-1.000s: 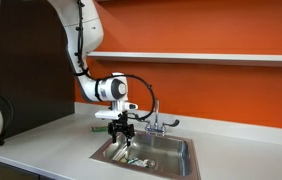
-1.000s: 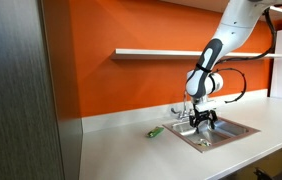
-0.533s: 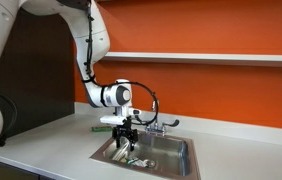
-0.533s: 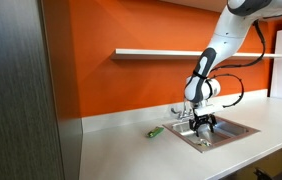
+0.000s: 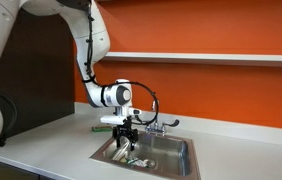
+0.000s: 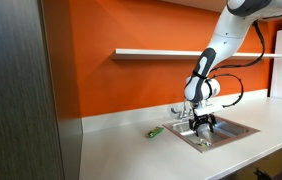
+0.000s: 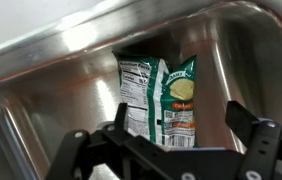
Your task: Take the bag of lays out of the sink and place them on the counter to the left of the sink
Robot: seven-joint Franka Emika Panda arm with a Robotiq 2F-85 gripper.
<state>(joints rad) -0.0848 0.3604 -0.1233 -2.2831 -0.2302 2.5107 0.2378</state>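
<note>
A green-and-white bag of Lays (image 7: 159,100) lies flat on the bottom of the steel sink (image 7: 51,90), as the wrist view shows. My gripper (image 7: 161,135) is open just above it, with one finger on each side of the bag's lower end and no contact that I can see. In both exterior views the gripper (image 5: 127,133) (image 6: 203,125) hangs down into the sink (image 5: 176,167) (image 6: 233,129). The bag shows faintly under the fingers (image 5: 127,154).
A faucet (image 5: 159,124) stands at the sink's back edge. A small green object (image 6: 154,132) lies on the white counter (image 6: 121,150) beside the sink. An orange wall with a shelf (image 5: 211,57) is behind. A dark cabinet (image 6: 16,90) stands at the counter's end.
The arm's upper links shifted and the gripper sank slightly into the sink between one second and half a second ago. Since then nothing has visibly moved.
</note>
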